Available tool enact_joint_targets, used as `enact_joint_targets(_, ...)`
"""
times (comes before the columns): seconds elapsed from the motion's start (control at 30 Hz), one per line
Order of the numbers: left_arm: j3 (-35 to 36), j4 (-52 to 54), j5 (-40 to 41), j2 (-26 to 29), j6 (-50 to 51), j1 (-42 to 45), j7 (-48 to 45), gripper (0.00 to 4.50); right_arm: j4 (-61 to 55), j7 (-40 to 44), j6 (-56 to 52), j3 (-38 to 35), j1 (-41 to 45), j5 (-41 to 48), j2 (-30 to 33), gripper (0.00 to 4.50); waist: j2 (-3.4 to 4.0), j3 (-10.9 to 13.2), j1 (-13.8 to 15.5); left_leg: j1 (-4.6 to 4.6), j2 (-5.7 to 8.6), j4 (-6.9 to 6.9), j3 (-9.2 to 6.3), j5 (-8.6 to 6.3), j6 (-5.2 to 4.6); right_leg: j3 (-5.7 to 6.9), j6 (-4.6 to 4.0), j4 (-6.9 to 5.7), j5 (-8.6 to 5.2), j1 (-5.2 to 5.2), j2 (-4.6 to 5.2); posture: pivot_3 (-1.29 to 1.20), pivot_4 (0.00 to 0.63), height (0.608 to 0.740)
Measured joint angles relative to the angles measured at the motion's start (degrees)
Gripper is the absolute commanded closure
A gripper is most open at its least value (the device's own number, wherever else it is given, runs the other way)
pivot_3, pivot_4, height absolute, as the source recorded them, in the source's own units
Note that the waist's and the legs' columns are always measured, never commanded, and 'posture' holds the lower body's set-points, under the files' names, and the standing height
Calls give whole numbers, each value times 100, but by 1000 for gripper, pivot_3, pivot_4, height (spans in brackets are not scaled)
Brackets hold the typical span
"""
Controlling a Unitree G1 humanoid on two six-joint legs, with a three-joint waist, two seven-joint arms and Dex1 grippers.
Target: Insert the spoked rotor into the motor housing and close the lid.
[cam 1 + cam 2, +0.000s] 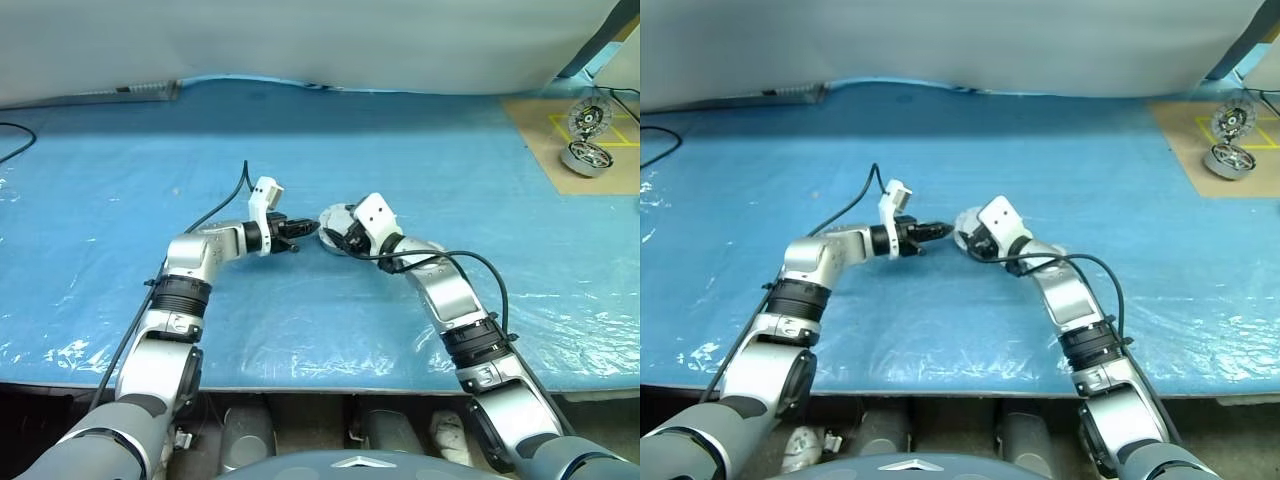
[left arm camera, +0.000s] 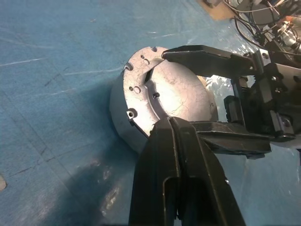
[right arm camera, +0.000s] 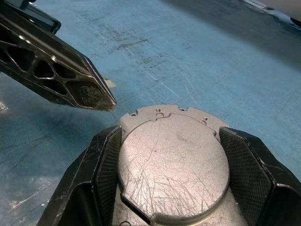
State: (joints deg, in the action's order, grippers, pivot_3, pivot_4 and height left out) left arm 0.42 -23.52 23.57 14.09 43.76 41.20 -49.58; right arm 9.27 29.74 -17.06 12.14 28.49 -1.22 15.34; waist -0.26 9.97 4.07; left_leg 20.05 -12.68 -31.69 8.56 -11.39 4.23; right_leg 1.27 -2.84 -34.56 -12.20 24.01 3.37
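Item: motor housing held in right gripper, blue table

Right gripper [image 3: 169, 174] fingers [image 3: 101, 169] spread wide, one on each side of the motor housing [image 3: 171, 162], flat silver face toward the wrist, rim touching the pads. Left gripper [image 2: 171, 136] pinched shut, empty, tips just beside the housing's edge. Outward: blue table [image 1: 420, 150]; a spoked rotor [image 1: 587, 118] and another round part close together, far right

A: Head cams? 
B: Stereo pair, high up, facing fwd & down over the blue table [image 1: 420, 130]; nearly same scene, arms at centre.
A: Wrist cams?
B: V. close. Both look along own fingers at the motor housing [image 3: 174, 160], so they share it w/ the head views' centre.
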Motion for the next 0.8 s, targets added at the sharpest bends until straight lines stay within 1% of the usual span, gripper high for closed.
enact_joint_targets(0.17,-76,221,3,22,-89,-227,-132,4500,5,128,-196,-206,-4,303,10,1531,0,0,5,0,0,0,0,0,0,0,0,1,0,0,0,0,150,740)
enact_joint_targets(0.47,-96,419,10,10,-135,-386,-147,4500,43,259,-64,-260,-71,365,93,1531,0,0,5,2,-1,2,0,0,0,1,2,3,-2,1,-1,0,150,740)
enact_joint_targets(0.67,-111,396,7,-76,-128,-374,-94,4500,16,257,122,-168,-149,304,142,1531,0,0,7,3,0,3,0,0,0,1,4,3,-3,0,-1,0,150,740)
enact_joint_targets(0.8,-62,137,4,-226,-276,-120,22,4500,-32,240,171,-128,-209,227,148,1531,0,0,5,3,0,2,0,0,0,1,4,3,-3,0,-1,0,150,740)
